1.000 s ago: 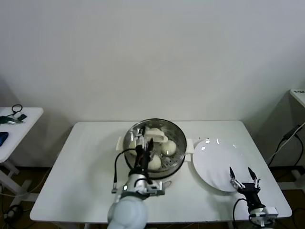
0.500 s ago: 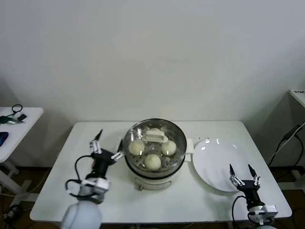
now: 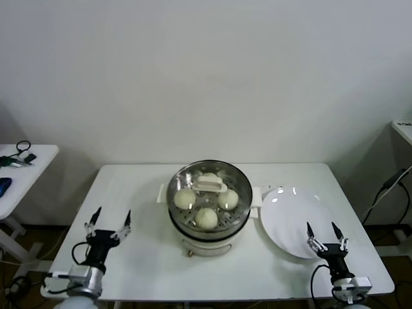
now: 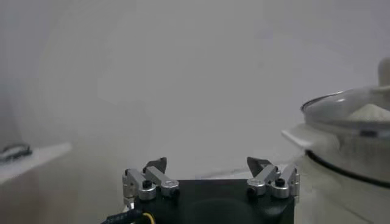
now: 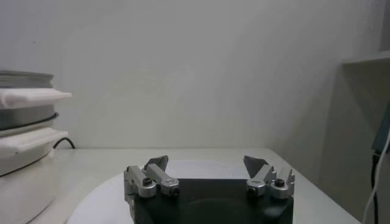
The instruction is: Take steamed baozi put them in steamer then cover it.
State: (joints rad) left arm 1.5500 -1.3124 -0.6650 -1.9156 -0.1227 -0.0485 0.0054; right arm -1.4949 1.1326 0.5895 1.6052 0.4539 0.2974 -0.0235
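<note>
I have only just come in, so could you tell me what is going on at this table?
The job looks about finished. The buns sit inside the steamer in the middle of the table, and the glass lid is on top of it. The white plate beside it is bare. Neither arm holds anything: the left gripper hangs open near the table's front left edge, and the right gripper hangs open at the front right, over the plate's near rim.

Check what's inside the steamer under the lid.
Through the glass cover, three baozi show on the perforated tray inside the steamer. The cover's cream handle hides the spot behind it, so a fourth bun cannot be confirmed.
</note>
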